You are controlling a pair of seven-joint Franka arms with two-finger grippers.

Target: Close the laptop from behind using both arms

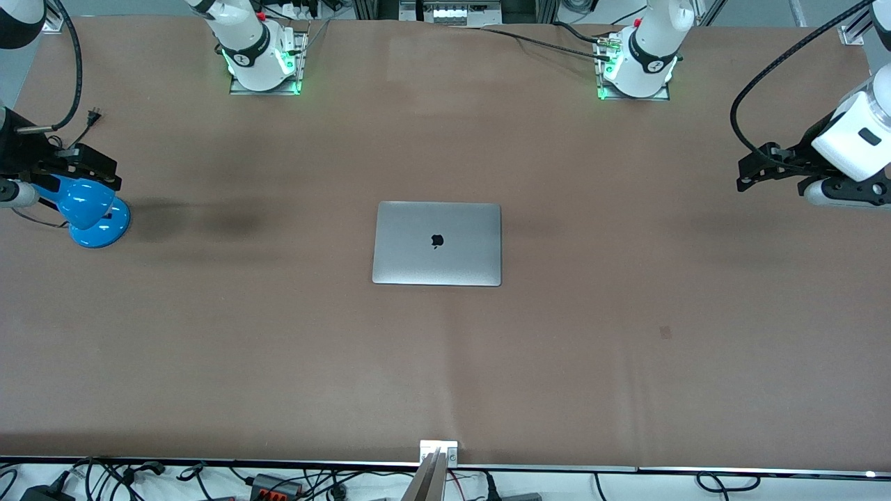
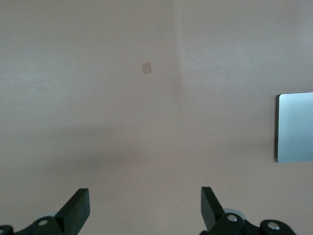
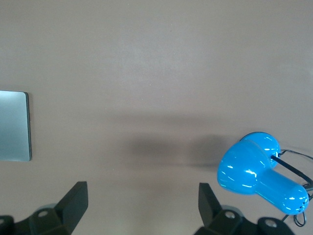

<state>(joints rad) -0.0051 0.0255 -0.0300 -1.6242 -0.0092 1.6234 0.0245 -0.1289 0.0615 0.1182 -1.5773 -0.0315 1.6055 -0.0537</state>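
The silver-grey laptop (image 1: pixel 437 243) lies shut and flat in the middle of the table, lid up, with the black apple logo showing. Its edge shows in the left wrist view (image 2: pixel 296 127) and the right wrist view (image 3: pixel 13 126). My left gripper (image 1: pixel 748 170) hangs open and empty over the left arm's end of the table, well apart from the laptop; it also shows in its own wrist view (image 2: pixel 145 205). My right gripper (image 1: pixel 104 170) hangs open and empty over the right arm's end, above the lamp; it also shows in its own wrist view (image 3: pixel 143 200).
A blue desk lamp (image 1: pixel 94 209) with a black cord stands at the right arm's end of the table, also seen in the right wrist view (image 3: pixel 259 171). A small square mark (image 1: pixel 665 332) is on the brown table cover (image 1: pixel 278 348). Cables lie along the table's near edge.
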